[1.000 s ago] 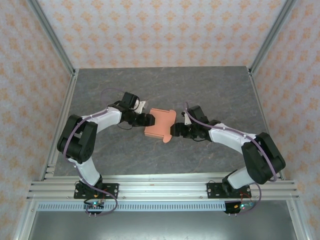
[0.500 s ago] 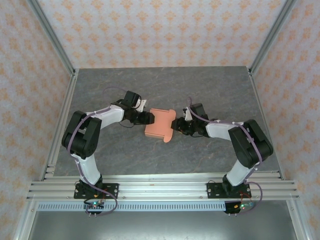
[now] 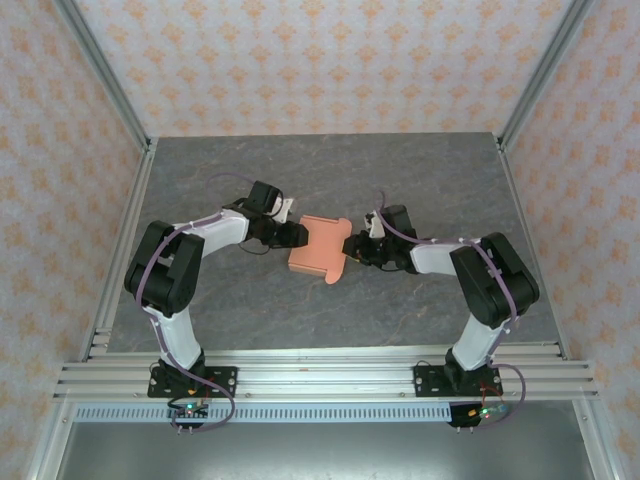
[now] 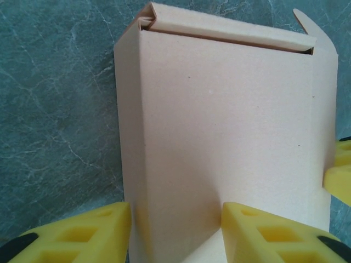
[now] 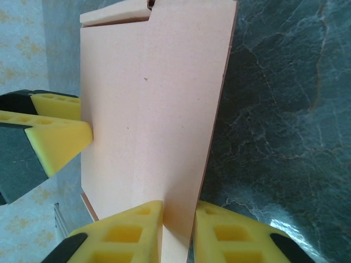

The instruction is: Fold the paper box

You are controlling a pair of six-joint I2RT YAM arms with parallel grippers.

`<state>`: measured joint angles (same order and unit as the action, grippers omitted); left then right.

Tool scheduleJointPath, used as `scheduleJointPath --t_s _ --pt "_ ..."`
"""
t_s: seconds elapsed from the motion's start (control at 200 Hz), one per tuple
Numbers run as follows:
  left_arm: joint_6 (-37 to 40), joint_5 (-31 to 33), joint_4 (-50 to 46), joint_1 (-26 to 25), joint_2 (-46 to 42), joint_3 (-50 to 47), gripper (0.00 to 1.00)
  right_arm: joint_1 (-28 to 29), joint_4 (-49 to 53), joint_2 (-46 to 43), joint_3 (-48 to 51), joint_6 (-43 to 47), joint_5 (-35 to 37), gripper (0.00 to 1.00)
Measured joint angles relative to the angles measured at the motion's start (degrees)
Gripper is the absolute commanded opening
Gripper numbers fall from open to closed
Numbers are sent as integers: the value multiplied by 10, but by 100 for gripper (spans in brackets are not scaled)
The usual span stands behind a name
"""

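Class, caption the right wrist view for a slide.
Right gripper pinches an edge of the paper box over a dark table.

The paper box (image 3: 320,247) is salmon-orange, table (image 3: 420,180) marbled grey.

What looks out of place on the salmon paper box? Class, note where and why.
The paper box is not fully closed. In the left wrist view its far end flap shows a dark gap beneath, and a curved tab sticks out past the corner, untucked.
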<state>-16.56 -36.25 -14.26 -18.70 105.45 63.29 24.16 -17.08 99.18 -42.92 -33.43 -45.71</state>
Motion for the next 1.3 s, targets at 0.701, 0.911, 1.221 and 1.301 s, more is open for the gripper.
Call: scheduleJointPath --t_s 0.701,0.911,1.221,1.301 --pt "-21 -20 48 9 4 -16 38 -8 -108 0 44 -78 -23 0" --pt "-34 -28 67 12 4 -22 36 -10 -126 -3 48 -97 -23 0" --pt "-59 -58 95 12 6 -30 39 -11 -127 -56 55 -110 -23 0" --pt "-62 -69 102 12 8 -30 39 -11 -123 -76 55 -110 -23 0"
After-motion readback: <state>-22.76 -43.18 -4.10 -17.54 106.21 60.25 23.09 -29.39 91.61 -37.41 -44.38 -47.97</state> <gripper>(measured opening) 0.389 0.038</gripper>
